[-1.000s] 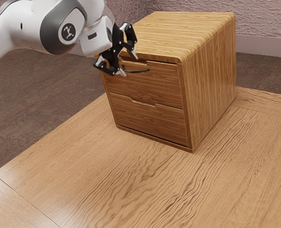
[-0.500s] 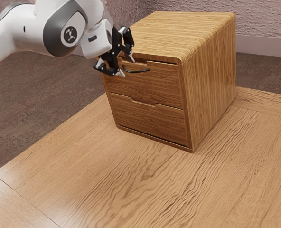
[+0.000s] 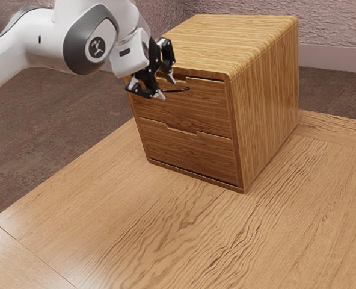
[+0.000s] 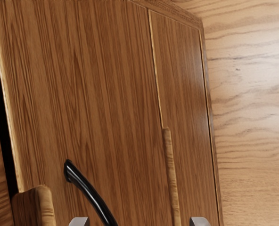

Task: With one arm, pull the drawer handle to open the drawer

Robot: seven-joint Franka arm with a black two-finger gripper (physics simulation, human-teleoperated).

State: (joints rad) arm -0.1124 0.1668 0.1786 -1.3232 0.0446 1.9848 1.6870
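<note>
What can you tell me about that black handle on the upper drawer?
The handle is a thin, glossy black bar, bowed outward in a shallow arch; it looks like metal or plastic. It runs level across the front of the top drawer, near its upper edge and toward the exterior view's left. The robot's jaws stand open around the end nearer the arm; I cannot tell whether they touch it. The drawer front looks flush, not yet pulled out.

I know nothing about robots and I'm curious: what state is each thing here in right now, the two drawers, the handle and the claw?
Top drawer: shut.
Bottom drawer: shut.
Handle: between the open fingers, not gripped.
Gripper: open, at the handle's end.
</note>
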